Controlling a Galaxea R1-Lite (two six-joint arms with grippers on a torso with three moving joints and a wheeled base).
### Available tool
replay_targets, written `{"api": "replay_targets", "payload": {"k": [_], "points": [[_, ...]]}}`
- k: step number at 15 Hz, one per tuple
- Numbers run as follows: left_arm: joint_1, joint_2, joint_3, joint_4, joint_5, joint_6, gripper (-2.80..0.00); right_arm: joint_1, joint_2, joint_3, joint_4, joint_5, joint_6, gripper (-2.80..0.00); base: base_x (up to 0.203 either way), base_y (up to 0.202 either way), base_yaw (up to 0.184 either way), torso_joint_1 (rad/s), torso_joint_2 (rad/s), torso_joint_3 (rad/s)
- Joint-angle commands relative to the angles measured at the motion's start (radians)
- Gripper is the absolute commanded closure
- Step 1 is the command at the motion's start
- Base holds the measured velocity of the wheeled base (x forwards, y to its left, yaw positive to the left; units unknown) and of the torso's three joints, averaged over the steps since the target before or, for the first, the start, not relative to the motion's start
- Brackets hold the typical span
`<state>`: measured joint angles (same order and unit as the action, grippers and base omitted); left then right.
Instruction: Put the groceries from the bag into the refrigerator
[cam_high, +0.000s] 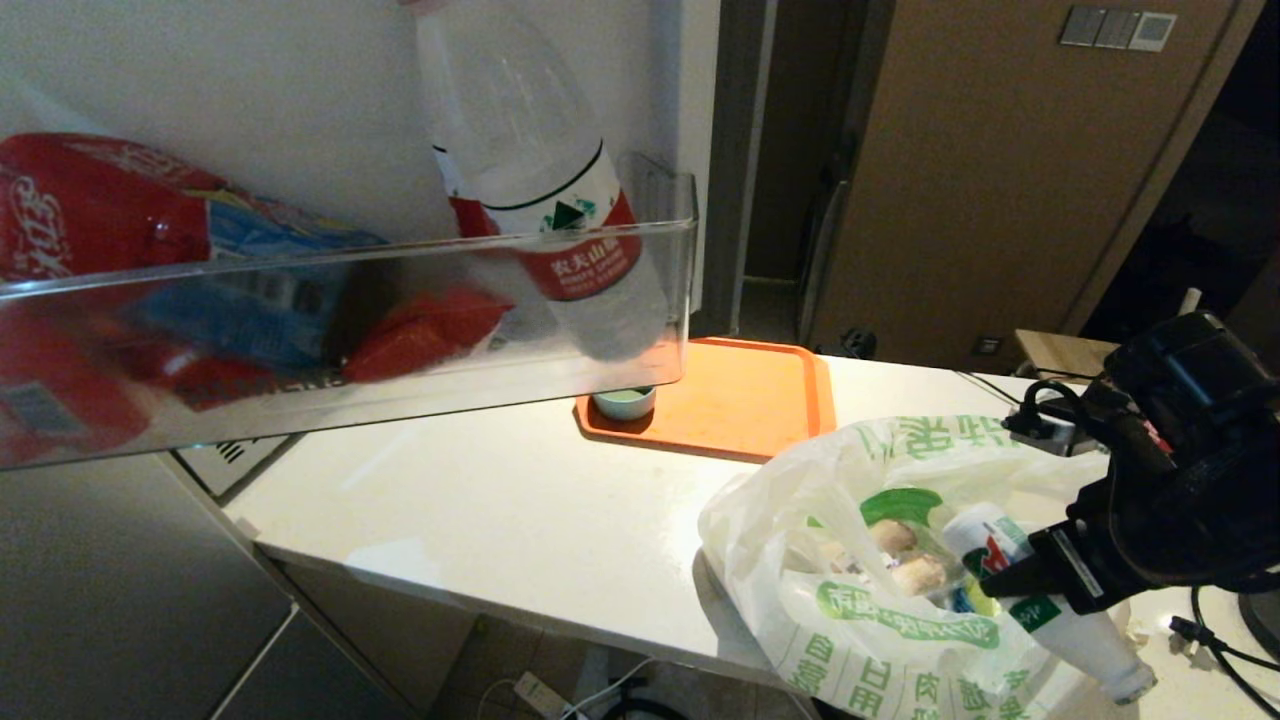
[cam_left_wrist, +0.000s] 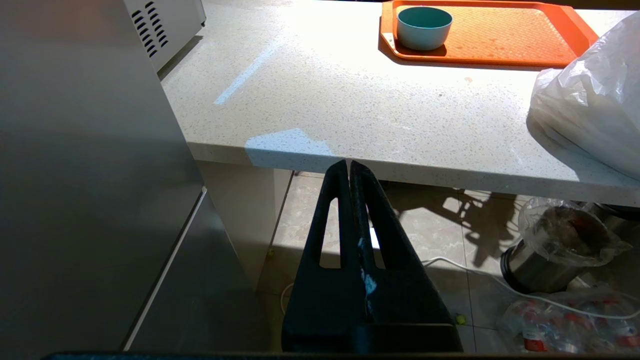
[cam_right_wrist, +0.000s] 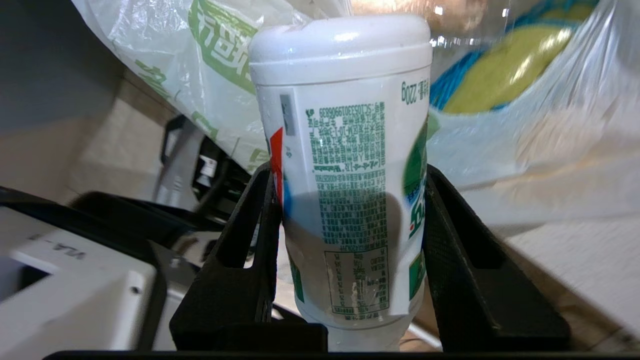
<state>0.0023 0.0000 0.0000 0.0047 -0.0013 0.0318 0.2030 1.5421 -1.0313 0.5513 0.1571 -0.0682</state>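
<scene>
White counter (cam_high: 520, 510) fills the head view's middle, with the refrigerator door shelf (cam_high: 340, 340) at upper left. At lower right sits the bag (cam_high: 850, 600); over it the right gripper (cam_right_wrist: 350, 220) clamps the white bottle (cam_right_wrist: 350, 175). Likely step: lifting it out, then carrying it to the shelf. The left gripper (cam_left_wrist: 348, 172) is pressed together, parked below the counter edge.
</scene>
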Motion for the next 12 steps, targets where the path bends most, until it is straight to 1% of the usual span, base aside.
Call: {"api": "replay_targets", "payload": {"k": [1, 2, 3, 7, 8, 11, 12], "points": [[0.001, 0.002, 0.000, 0.001, 0.000, 0.005, 0.00, 0.000, -0.019, 0.009, 0.002, 0.001, 0.032, 0.00, 0.000, 0.000, 0.000, 0.000, 0.00, 0.000], [-0.001, 0.002, 0.000, 0.001, -0.002, 0.011, 0.00, 0.001, -0.018, 0.009, 0.001, 0.004, 0.075, 0.00, 0.000, 0.000, 0.000, 0.000, 0.00, 0.000], [0.001, 0.002, 0.000, 0.000, 0.000, 0.008, 0.00, 0.001, -0.011, 0.009, 0.000, 0.015, 0.098, 0.00, 0.000, 0.000, 0.000, 0.000, 0.00, 0.000], [-0.001, 0.002, -0.001, 0.001, -0.002, 0.008, 0.00, -0.001, 0.040, -0.022, -0.002, 0.132, 0.105, 0.00, 0.000, 0.000, 0.000, 0.000, 0.00, 0.000], [0.001, 0.002, -0.001, 0.001, -0.008, 0.017, 0.00, -0.001, 0.053, -0.036, -0.002, 0.148, 0.115, 0.00, 0.000, 0.000, 0.000, 0.000, 0.00, 0.000], [0.000, 0.009, -0.087, -0.002, -0.022, 0.024, 0.00, -0.006, 0.109, -0.103, -0.001, 0.229, 0.202, 0.00, 0.000, 0.000, 0.000, 0.000, 0.00, 0.000], [0.000, 0.029, -0.129, 0.002, -0.039, 0.026, 0.00, -0.006, 0.131, -0.124, -0.001, 0.252, 0.228, 0.00, 0.000, 0.000, 0.000, 0.000, 0.00, 0.000]]}}
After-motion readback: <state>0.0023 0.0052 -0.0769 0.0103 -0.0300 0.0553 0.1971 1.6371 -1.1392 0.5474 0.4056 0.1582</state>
